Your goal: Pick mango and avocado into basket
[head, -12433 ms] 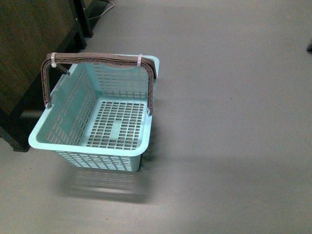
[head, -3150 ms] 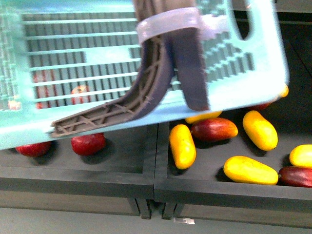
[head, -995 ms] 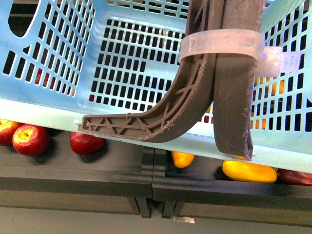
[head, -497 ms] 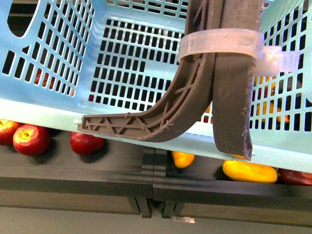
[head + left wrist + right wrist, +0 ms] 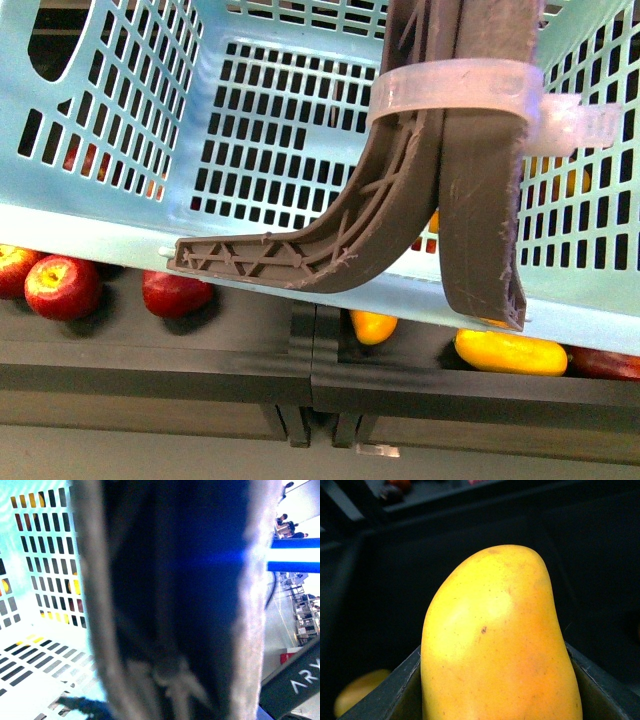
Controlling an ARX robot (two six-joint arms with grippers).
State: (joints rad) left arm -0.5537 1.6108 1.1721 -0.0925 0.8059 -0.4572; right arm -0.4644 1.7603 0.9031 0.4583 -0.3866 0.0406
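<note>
The light teal basket (image 5: 110, 225) hangs close in front of the front camera and fills the upper part of that view. Its grey-brown handles (image 5: 470, 200) are bound with a white zip tie (image 5: 455, 95). My left gripper (image 5: 180, 680) is shut on the handle (image 5: 175, 595), which is a dark blur in the left wrist view, beside the lattice (image 5: 45, 555). My right gripper (image 5: 500, 700) is shut on the mango (image 5: 495, 635), a yellow fruit with an orange blush held between two dark fingers (image 5: 402, 690). The avocado is out of view.
Below the basket runs a black shelf (image 5: 320, 385) of bins. Red apples (image 5: 62, 285) lie at the left. Yellow mangoes (image 5: 508, 352) and a dark red fruit (image 5: 603, 362) lie at the right. Another yellow fruit (image 5: 360, 690) lies in the dark bin beneath the held mango.
Over the last second the basket has shifted slightly to the right in the front view. The fruit on the shelf has stayed in place.
</note>
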